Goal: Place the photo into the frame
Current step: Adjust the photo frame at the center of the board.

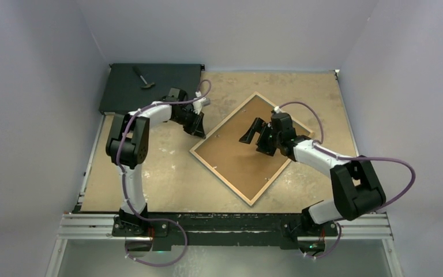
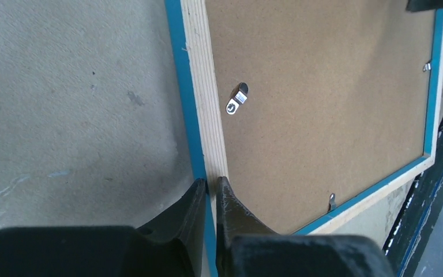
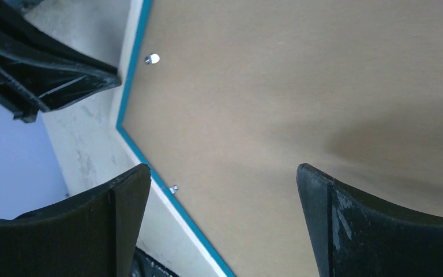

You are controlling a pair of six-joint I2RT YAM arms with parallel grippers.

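The frame (image 1: 252, 147) lies back-up on the desk (image 1: 167, 173); the left pincer (image 2: 209, 190) pinches its wooden edge. The right pincer (image 3: 225, 184) hovers wide above its backing panel (image 3: 300, 98).

The table (image 1: 167, 173) is tan and scuffed. The frame (image 1: 252, 147) lies mid-table, back up. A black box (image 1: 150, 86) fills the far-left corner.

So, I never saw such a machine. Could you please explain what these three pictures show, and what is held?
Two robot arms are bolted at the table's near edge. One picture looks down from above; the other two come from cameras on each wrist.

The frame lies face down, its brown backing panel up, with small metal clips. A black box sits in the far left corner, a small tool on it.

The left gripper has its jaws nearly together around the frame's wooden edge. The right gripper hovers above the panel, jaws wide, holding nothing. The photo is not visible.
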